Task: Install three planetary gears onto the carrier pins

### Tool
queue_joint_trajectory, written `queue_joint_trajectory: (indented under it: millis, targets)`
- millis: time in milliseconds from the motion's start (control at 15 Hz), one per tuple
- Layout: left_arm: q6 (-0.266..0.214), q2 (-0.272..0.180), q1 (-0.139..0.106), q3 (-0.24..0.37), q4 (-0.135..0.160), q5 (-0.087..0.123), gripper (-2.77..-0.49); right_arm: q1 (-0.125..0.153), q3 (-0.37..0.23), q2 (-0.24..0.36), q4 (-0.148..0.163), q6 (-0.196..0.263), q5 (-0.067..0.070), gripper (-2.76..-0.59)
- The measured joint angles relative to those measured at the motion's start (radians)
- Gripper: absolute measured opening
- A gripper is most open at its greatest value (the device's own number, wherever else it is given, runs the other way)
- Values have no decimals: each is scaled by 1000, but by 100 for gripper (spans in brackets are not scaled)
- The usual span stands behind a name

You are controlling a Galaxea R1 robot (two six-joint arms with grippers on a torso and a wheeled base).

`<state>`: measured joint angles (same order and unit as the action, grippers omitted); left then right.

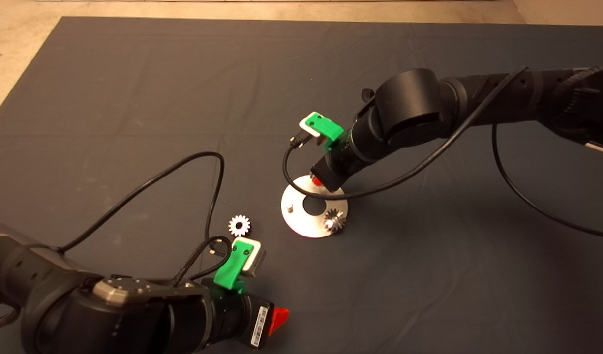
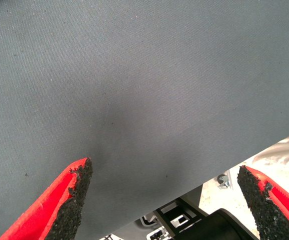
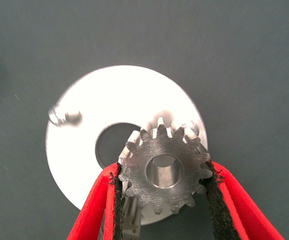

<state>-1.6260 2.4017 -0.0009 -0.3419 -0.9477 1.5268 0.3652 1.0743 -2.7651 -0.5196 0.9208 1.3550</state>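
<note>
1. Three gears in view: one held, one on the disc, one loose on the mat.
2. Disc: flat, round, bright silver, with a central hole, lying on the dark mat. Two bare pins stand upright on it beside the hole.
3. Seated gear: small, silvery-grey, toothed, sitting on the disc at its rim, on the side nearer the camera in the head view.
4. Held gear: silvery-grey, toothed all round, with a round centre bore, face up. It is pinched at opposite edges between the black pads of the right gripper, above the disc and just beside the central hole. It does not touch the disc.
5. Loose gear: small, pale, flat on the mat, just left of the disc and apart from it.
6. Left gripper: low at the near left of the mat, fingers spread wide, holding nothing, only bare mat and, past its edge, black hardware between them.
</note>
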Motion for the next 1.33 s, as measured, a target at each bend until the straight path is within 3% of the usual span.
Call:
queue_joint_trajectory:
  millis: [67, 200, 933, 1333]
  targets:
    - [0, 0, 0, 0, 0, 0, -119, -25, 0, 1, 0, -15, 21, -244]
    - [0, 0, 0, 0, 0, 0, -119, -28, 0, 4, 0, -19, 28, -244]
    - [0, 0, 0, 0, 0, 0, -119, -24, 10, 3, -5, -19, 25, -244]
    - [0, 0, -14, 0, 0, 0, -119, -23, 43, 3, -6, -19, 20, -244]
